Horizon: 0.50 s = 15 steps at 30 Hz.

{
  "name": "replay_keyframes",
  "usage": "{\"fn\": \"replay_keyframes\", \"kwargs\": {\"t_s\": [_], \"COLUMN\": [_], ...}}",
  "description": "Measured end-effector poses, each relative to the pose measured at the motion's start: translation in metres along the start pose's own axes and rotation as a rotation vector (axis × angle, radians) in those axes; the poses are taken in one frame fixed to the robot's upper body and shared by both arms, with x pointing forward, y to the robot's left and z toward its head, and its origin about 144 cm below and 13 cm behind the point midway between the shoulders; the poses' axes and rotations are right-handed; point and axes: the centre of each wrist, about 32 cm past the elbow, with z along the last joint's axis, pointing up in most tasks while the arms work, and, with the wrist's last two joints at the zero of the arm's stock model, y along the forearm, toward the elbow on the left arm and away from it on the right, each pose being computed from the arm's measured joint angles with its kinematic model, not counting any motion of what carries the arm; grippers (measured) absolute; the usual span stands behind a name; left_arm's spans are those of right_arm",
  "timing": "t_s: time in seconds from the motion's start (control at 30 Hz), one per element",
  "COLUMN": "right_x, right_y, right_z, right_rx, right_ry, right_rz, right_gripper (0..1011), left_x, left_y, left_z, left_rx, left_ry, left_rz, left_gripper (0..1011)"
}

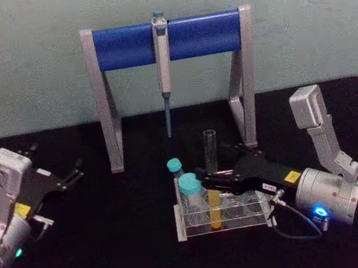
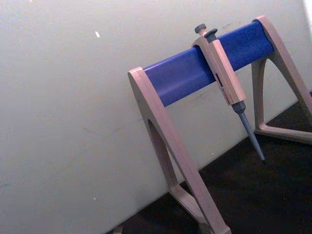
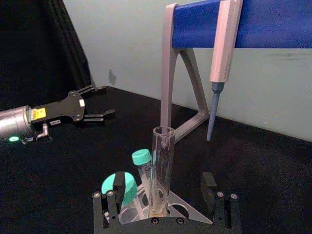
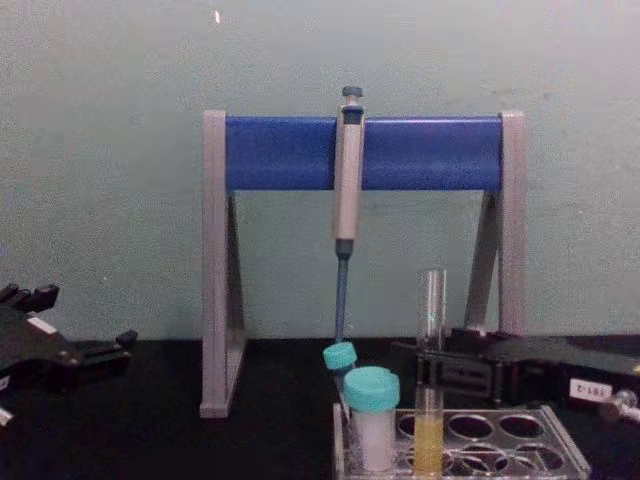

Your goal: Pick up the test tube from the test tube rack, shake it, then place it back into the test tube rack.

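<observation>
**Right arm at the rack, before the grasp.** We see the test tube (image 1: pixel 210 151) standing upright in a hole of the test tube rack (image 1: pixel 258 207) on the black table (image 1: pixel 116 254). Its yellow liquid sits low, inside the rack, and its open mouth is well above the top plate. A large teal-capped vial (image 1: pixel 189 187) stands just beside it on the robot's left.

The right end effector (image 3: pixel 162 183) reaches in from the right at about mid-height of the tube. Its fingers are spread wide, one on each side of the glass. Neither touches it and nothing is held. The left end effector (image 1: pixel 73 174) is parked well apart on the left of the table, fingers parted and empty. The pipette (image 1: pixel 163 63) hangs on its stand (image 1: pixel 121 46) behind.

We judge the tube light, stiff, smooth and fragile: thin glass that could slip under a weak grip or crack under a hard one. The bare wall above the plate and below the rim looks the best place to hold. With no cap, shaking should be gentle and near upright. The neighbouring vial leaves the near finger little room.
</observation>
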Motion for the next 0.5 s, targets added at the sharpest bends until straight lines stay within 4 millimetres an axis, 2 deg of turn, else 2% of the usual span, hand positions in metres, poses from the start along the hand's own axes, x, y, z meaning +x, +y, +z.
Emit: {"fn": "replay_keyframes", "kwargs": {"t_s": [0.5], "right_x": [-0.0001], "right_y": [-0.0004], "right_z": [-0.0005], "right_rx": [-0.003], "right_ry": [0.000], "right_rz": [-0.003], "right_gripper": [1000], "left_x": [0.0000], "left_y": [0.0000], "left_z": [0.0000], "left_rx": [0.000], "left_ry": [0.000], "left_rz": [0.000], "left_gripper": [1001]}}
